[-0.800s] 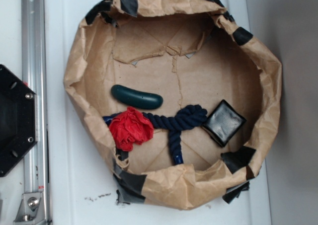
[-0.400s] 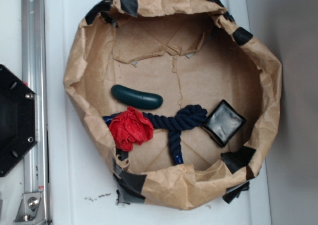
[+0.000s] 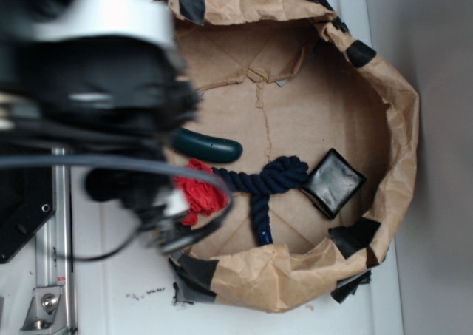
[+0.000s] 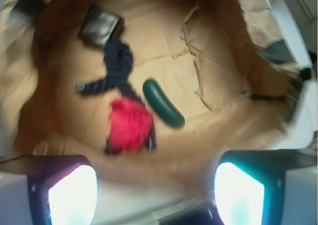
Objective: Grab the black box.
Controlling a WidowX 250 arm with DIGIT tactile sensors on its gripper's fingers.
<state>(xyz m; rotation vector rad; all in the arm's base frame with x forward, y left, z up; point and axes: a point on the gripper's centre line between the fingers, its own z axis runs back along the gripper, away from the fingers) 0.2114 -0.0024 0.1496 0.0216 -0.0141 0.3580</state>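
Beside the knotted navy rope [image 3: 266, 181], on its side away from the red cloth [image 3: 201, 194], the black box [image 3: 334, 183] is left ungrasped; the claw [image 4: 156, 185] is held released, well apart, presumably for approach.

Blurred black arm [image 3: 96, 91], white cap, grey cable [image 3: 111, 161]

We see the paper bin [image 3: 399, 128] sitting on the tabletop [image 3: 118, 283], with four things on its floor. The box [image 3: 334, 182] lies at the right of the exterior view, touching the end of the rope [image 3: 262, 181], which runs across the middle. The cloth [image 3: 203, 194] lies at the rope's left end, apparently on top of it. The pickle [image 3: 211, 146] lies just behind the cloth, apart from the rope. The arm [image 3: 96, 91] hangs over the bin's left rim.
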